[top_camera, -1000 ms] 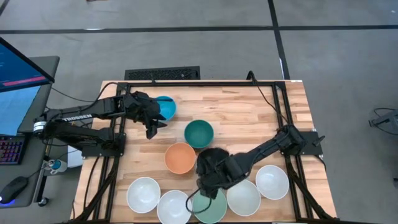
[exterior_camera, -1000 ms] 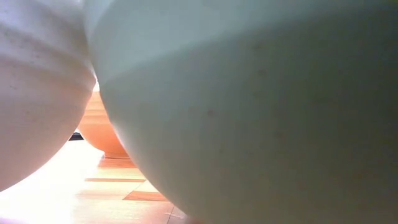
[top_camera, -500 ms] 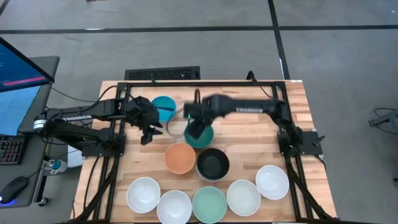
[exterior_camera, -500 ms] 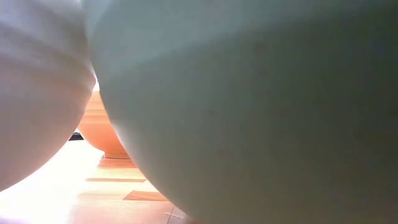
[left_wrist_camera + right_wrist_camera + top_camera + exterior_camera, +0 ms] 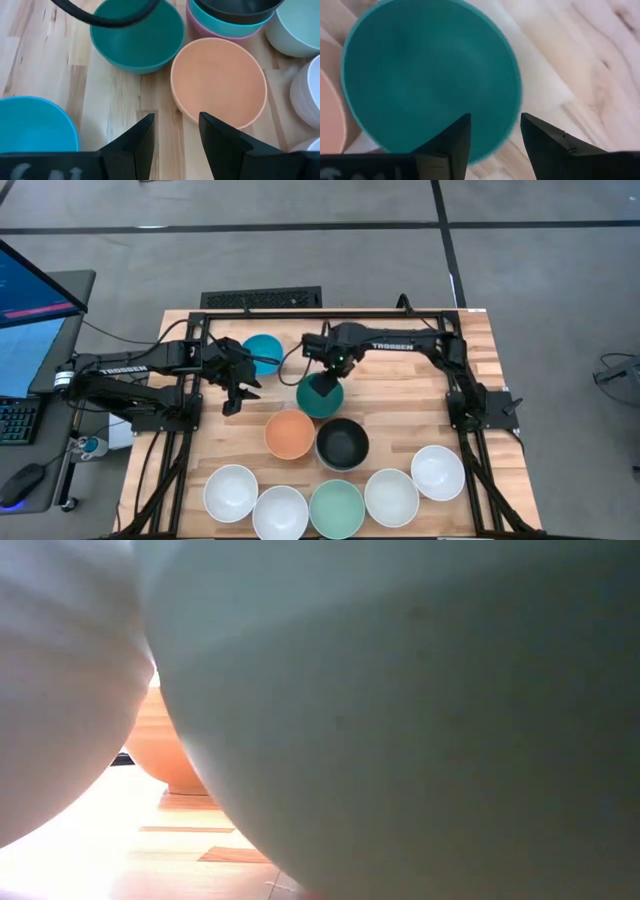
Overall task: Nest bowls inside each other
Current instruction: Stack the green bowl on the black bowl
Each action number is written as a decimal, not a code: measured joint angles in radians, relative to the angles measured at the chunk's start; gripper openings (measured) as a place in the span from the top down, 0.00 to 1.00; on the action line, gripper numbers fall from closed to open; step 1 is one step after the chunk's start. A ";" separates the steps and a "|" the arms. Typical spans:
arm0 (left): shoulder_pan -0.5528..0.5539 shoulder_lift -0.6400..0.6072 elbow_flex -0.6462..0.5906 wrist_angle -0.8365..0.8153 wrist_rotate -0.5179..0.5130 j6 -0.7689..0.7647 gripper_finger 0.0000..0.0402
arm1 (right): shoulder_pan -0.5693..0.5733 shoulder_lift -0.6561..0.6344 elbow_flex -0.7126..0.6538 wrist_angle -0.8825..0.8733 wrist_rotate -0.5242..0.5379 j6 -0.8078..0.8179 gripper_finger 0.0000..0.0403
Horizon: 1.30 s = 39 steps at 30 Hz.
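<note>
My right gripper (image 5: 324, 384) (image 5: 492, 126) is open and hangs over the dark green bowl (image 5: 320, 397) (image 5: 427, 80), near its far rim. My left gripper (image 5: 232, 398) (image 5: 175, 127) is open and empty over bare wood, between the blue bowl (image 5: 263, 352) and the orange bowl (image 5: 290, 434) (image 5: 219, 80). A black bowl (image 5: 342, 444) sits nested in a turquoise bowl (image 5: 220, 26), which sits in a pink one (image 5: 196, 27). A mint green bowl (image 5: 336, 508) and several white bowls (image 5: 231, 492) stand in a row along the near edge.
The table's black metal frame (image 5: 300, 314) runs along the far edge and both sides. In the low view the mint green bowl (image 5: 400, 720) and a white bowl (image 5: 50, 690) fill the picture, with the orange bowl (image 5: 165, 750) behind. Bare wood lies at the far right (image 5: 420, 395).
My right gripper has swung from the near side, where it stood over the black bowl, toward the far edge, and now hangs over the dark green bowl. The black bowl stays behind beside the orange one. My left gripper has shifted a little toward the near left.
</note>
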 joint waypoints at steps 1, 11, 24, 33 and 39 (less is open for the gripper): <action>0.000 0.000 0.000 -0.001 0.001 0.001 0.64 | 0.003 -0.002 -0.021 0.027 -0.001 0.001 0.51; 0.000 0.000 0.000 0.027 -0.007 0.023 0.64 | 0.008 -0.002 -0.099 0.128 -0.010 0.007 0.51; 0.000 0.000 0.000 0.039 -0.027 0.023 0.64 | 0.021 -0.026 -0.061 0.170 0.018 0.025 0.51; 0.000 0.000 0.000 0.058 -0.036 0.022 0.64 | -0.014 -0.019 -0.090 0.093 0.051 0.003 0.50; 0.000 0.000 0.000 0.057 -0.039 0.028 0.64 | -0.033 -0.019 -0.117 0.118 0.046 -0.004 0.46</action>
